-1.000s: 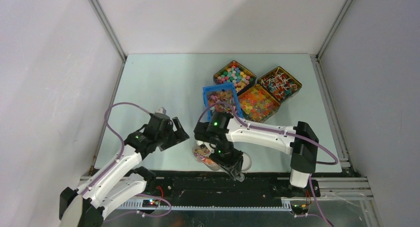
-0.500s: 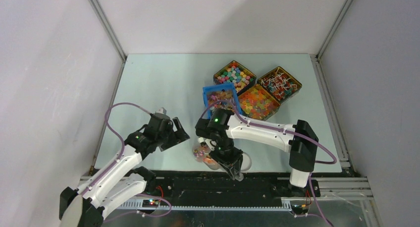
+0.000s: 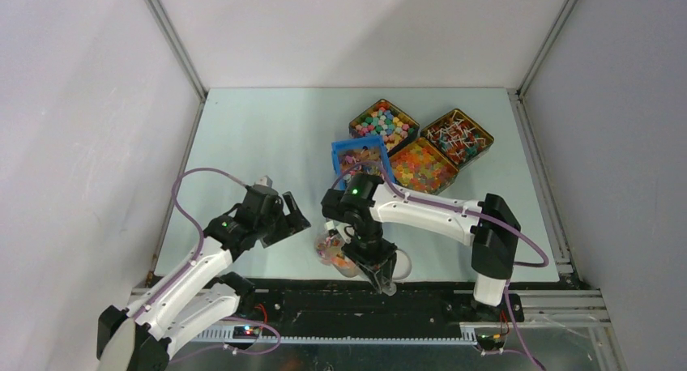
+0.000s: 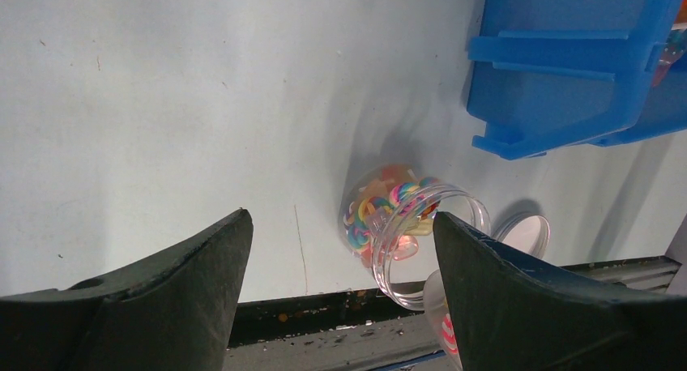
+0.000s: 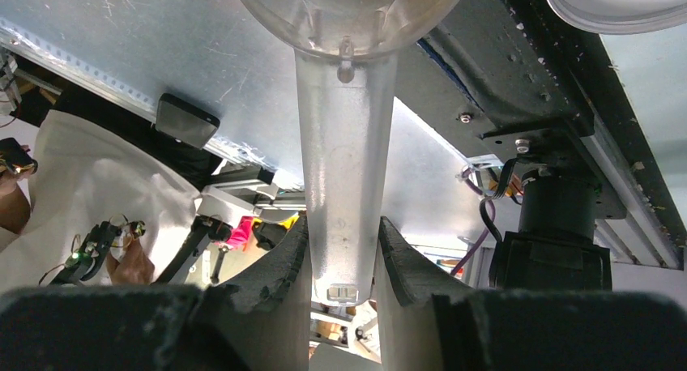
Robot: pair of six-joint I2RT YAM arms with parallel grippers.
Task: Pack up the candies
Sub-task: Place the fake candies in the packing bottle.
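Observation:
The candies (image 3: 421,168) fill an orange-toned tin at the back right. A clear jar (image 3: 333,249) stands upright near the table's front edge with several swirled sweets inside. It also shows in the left wrist view (image 4: 387,215), mouth up. My right gripper (image 3: 381,275) is shut on the handle of a clear plastic scoop (image 5: 343,185), right beside the jar's mouth. The scoop's bowl (image 4: 441,310) holds a pink-and-white striped sweet. My left gripper (image 4: 342,219) is open and empty, hovering left of the jar (image 3: 293,218).
A blue bin (image 3: 362,162) stands just behind the right arm's wrist. A tin of multicoloured sweets (image 3: 384,121) and a tin of lollipops (image 3: 457,136) stand at the back. The jar's white lid (image 3: 402,263) lies by the front edge, right of the jar.
My right arm has shifted slightly left and back with the scoop still in its grip. The left arm has barely moved.

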